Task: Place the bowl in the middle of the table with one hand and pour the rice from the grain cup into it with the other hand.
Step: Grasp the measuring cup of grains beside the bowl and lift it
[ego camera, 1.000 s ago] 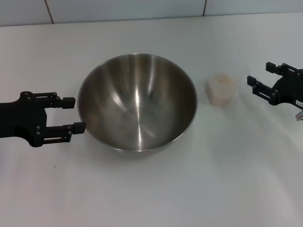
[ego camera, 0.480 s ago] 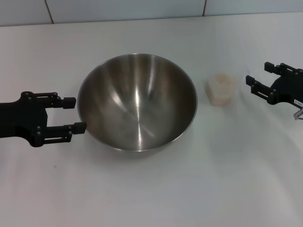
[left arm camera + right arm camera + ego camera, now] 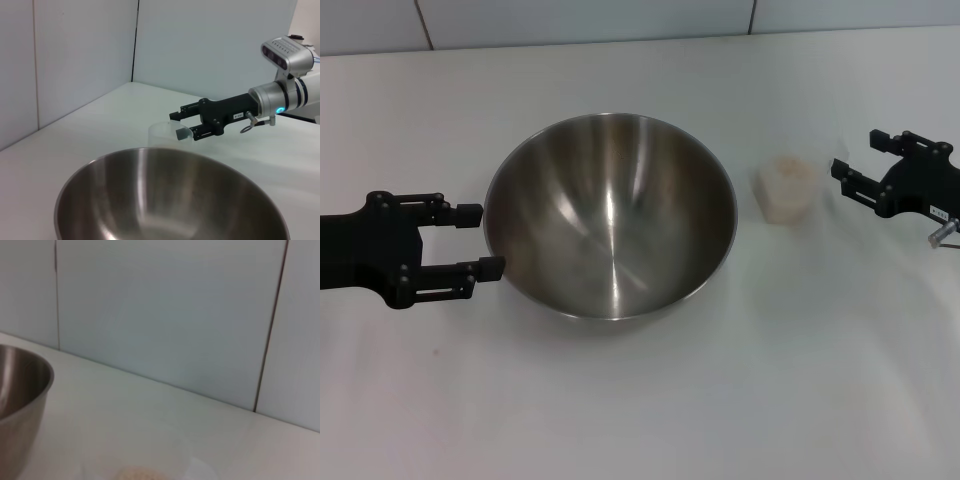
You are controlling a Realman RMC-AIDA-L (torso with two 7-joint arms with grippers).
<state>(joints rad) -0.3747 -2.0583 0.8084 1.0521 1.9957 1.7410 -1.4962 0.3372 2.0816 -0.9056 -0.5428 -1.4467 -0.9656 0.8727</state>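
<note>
The steel bowl [image 3: 610,215] stands on the white table [image 3: 640,400] near its middle; it also shows in the left wrist view [image 3: 165,200] and the right wrist view [image 3: 20,400]. My left gripper [image 3: 480,240] is open just left of the bowl's rim, apart from it. The clear grain cup [image 3: 786,189] with rice [image 3: 788,170] stands right of the bowl; it also shows in the left wrist view [image 3: 162,135] and the right wrist view [image 3: 137,460]. My right gripper [image 3: 855,158] is open, a little right of the cup, also seen in the left wrist view [image 3: 181,125].
A tiled wall [image 3: 620,20] runs along the table's far edge. White tabletop stretches in front of the bowl and cup.
My right gripper has moved left, closer to the grain cup. My left gripper has barely moved. Bowl and cup stay in place.
</note>
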